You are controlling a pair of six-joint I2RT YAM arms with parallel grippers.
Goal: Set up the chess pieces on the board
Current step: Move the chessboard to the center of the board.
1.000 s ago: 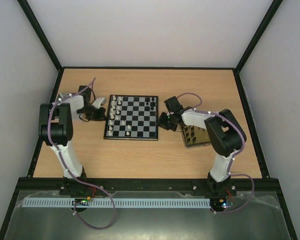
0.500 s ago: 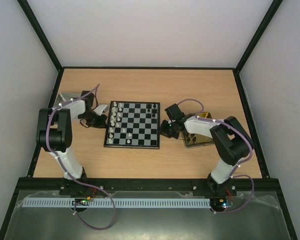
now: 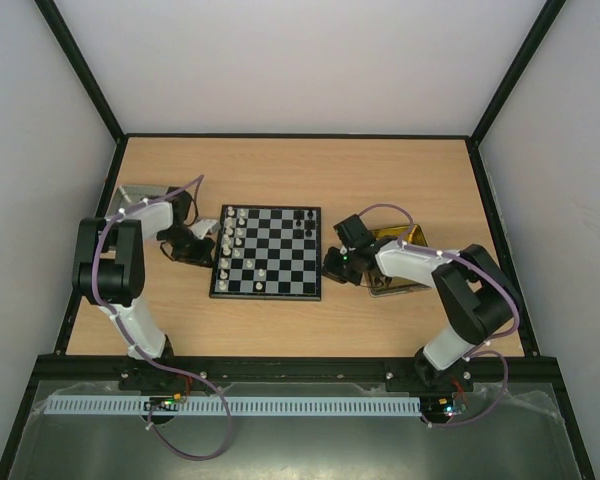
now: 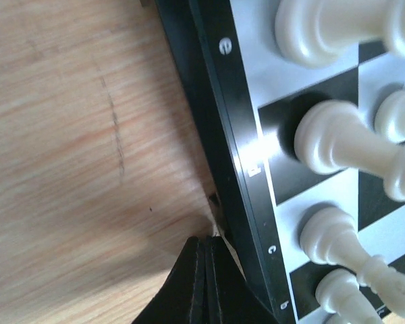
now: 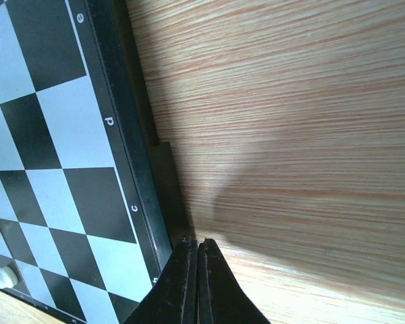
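Your board has slid nearer, both arms following.
Left end effector and right end effector, both clenched empty, sit against its opposite frame edges.

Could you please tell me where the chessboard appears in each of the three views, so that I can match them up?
Top external: the board lies mid-table, seen whole.
Left wrist: the board fills the right side, with white pieces standing on it.
Right wrist: the board fills the left side, mostly bare squares.
Shared landmark: its dark frame, where it meets the wooden table.
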